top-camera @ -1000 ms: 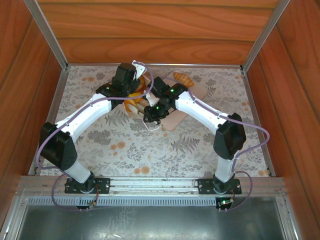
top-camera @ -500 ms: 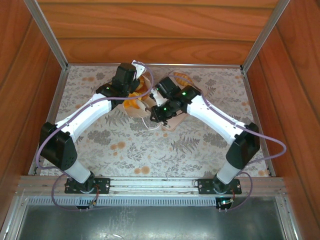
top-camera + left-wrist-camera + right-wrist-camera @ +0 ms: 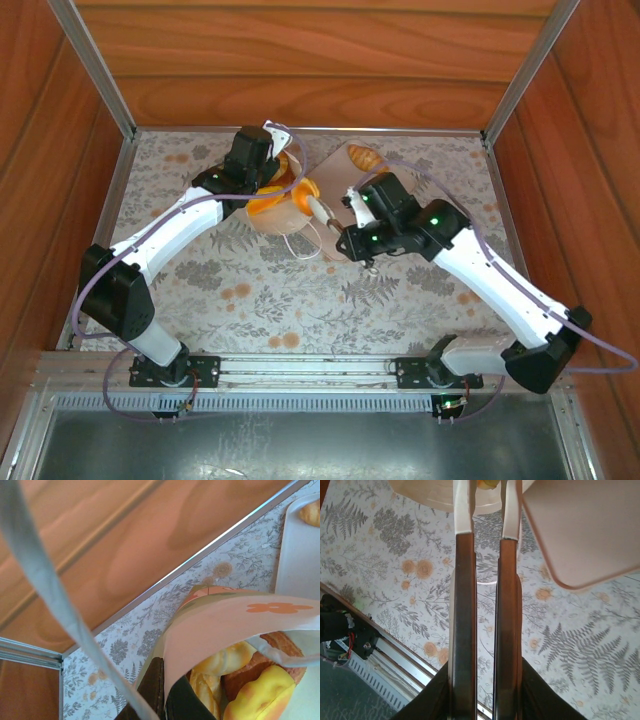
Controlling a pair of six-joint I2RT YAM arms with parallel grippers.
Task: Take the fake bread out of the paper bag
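The left gripper [image 3: 162, 697] is closed on the rim of the bag [image 3: 225, 625], which sits at the far middle of the worktop [image 3: 385, 555]. The bread [image 3: 260, 695] lies piled inside, golden rolls pressed against one another. The right gripper [image 3: 487, 505] is narrow, its tips at the bag with a bit of yellow between them; whether it grips a roll I cannot tell. If the pinch is shallow, a glossy roll could slip and drop back in or tumble across the worktop. A pull to the right could also drag the light bag along, tear the paper out of the left gripper, or snag the loose cord handle [image 3: 57, 595]. The tray [image 3: 580, 535] lies just right of the bag, with one croissant [image 3: 365, 157] at its far end and bare room nearer. The far wall [image 3: 320, 90] stands close behind the bag; to the near side and right the worktop gives room to move.
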